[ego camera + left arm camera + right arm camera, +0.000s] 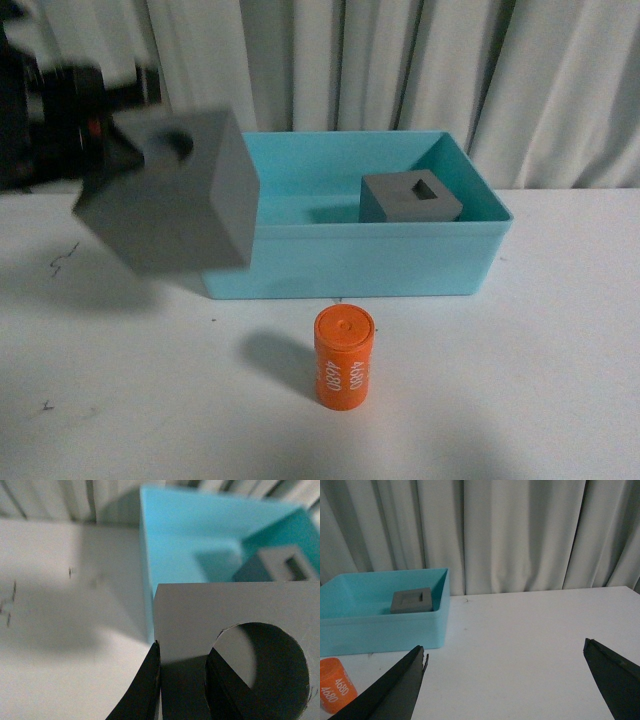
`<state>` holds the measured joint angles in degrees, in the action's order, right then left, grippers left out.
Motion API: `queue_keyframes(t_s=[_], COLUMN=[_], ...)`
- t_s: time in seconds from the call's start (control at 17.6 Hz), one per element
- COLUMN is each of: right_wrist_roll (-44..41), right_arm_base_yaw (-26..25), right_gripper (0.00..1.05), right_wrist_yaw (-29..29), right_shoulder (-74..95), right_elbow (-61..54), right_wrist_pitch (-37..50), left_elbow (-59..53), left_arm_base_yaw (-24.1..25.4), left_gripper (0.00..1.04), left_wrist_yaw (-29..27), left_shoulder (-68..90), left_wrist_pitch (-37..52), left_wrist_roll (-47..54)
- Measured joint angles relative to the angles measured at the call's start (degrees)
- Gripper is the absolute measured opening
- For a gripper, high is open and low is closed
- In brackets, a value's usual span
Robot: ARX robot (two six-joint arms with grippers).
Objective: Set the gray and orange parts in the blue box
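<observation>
My left hand (182,677) was clamped on the gray cube with the round recess (175,190), one finger against its side and the other showing through the hole. The cube hung tilted in the air off the left end of the blue box (350,265), above the worktop (520,380) and not yet over the bin. The cube with the square hole (410,198) sat inside the box, toward its right end. The orange cylinder (344,357) stood on the worktop just in front of the box. My right hand (505,647) had its fingers wide apart with nothing between them.

I judged the step to be the carry-over and drop. To do it well I would take the cube high enough to clear the rim and move it over the bare left half of the floor, well apart from the seated cube. Then I would level it, lower it close to the floor and only then let go. A tilted release from height could bounce it out.
</observation>
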<state>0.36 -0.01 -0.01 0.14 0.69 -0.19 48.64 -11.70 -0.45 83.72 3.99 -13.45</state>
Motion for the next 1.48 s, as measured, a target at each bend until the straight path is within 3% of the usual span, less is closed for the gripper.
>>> queue_keyframes(t_s=[0.23,1.48], right_wrist_roll=[0.00,0.00], right_arm_base_yaw=[0.00,0.00], right_gripper=[0.98,0.98], right_wrist_yaw=[0.00,0.00], right_shoulder=[0.00,0.00], right_elbow=[0.00,0.00], right_wrist_pitch=[0.00,0.00], left_elbow=[8.02,17.16], left_arm_base_yaw=[-0.26,-4.98], left_gripper=[0.20,0.19], left_wrist_yaw=[-2.64,-8.26], left_shoulder=[2.73,22.91], left_wrist_pitch=[0.46,5.09], left_wrist_roll=[-1.79,3.15])
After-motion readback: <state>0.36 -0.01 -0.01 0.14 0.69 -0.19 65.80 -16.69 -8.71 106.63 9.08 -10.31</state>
